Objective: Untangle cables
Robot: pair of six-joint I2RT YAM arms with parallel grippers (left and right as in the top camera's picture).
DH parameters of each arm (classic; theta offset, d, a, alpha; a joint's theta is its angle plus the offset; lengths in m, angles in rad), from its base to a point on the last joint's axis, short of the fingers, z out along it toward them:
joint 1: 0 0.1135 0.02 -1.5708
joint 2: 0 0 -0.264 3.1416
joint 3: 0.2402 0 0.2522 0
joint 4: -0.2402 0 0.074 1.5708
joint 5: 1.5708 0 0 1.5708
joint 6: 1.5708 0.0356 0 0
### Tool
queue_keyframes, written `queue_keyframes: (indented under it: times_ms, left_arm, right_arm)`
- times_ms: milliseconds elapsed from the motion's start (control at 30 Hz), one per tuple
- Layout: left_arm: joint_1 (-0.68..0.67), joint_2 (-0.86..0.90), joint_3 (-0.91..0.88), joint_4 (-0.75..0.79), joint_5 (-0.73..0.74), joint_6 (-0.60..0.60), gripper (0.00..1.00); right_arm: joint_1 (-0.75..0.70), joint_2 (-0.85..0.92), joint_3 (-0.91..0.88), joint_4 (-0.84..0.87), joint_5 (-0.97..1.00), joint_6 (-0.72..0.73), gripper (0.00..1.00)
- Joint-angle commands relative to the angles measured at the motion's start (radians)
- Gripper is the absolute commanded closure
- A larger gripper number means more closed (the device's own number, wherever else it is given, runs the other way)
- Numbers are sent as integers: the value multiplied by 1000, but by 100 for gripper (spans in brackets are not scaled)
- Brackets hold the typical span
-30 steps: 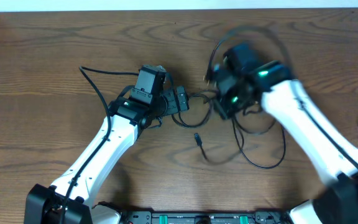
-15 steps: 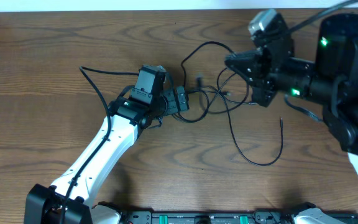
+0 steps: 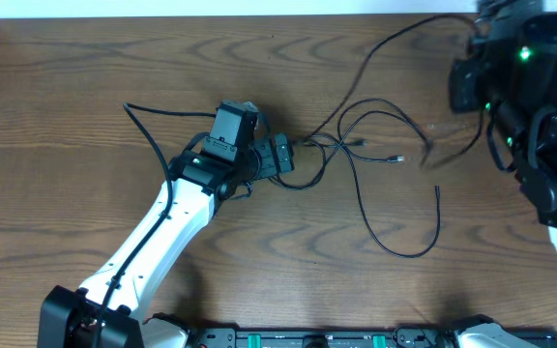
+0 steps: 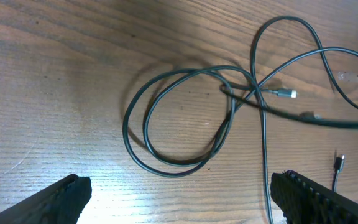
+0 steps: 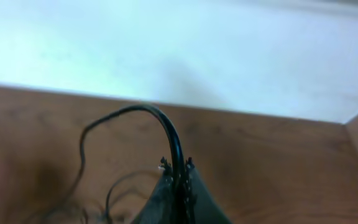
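Observation:
Thin black cables lie tangled at mid-table, with small plugs lying free. One black cable runs in a slack curve from the knot up and right towards my raised right arm. In the right wrist view my right gripper is shut on this black cable, which arcs up out of the fingers. My left gripper rests low at the tangle's left side, open and empty. In its wrist view a cable loop lies just ahead of the fingers. The white cable is hidden.
A loose black cable end curves along the table to the front right of the knot. The left arm's own thicker black cable loops at the left. The table's far edge meets a white wall.
My right arm has risen and swung to the far right with a black cable, drawing it out in a slack arc from the tangle. The left arm has not moved.

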Motion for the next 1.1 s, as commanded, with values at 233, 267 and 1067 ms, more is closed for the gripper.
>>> queue_keyframes:
  times_ms: [233,267,1067]
  left_arm:
    - [3,6,3,-5,-11,2,1]
    - [3,6,3,-5,-11,2,1]
    - [3,6,3,-5,-11,2,1]
  right_arm:
    - [-215,-140,7,323,-523,150,99]
    - [-248,-143,7,326,-558,175,99]
    - [-398,374,6,-419,-671,17,99]
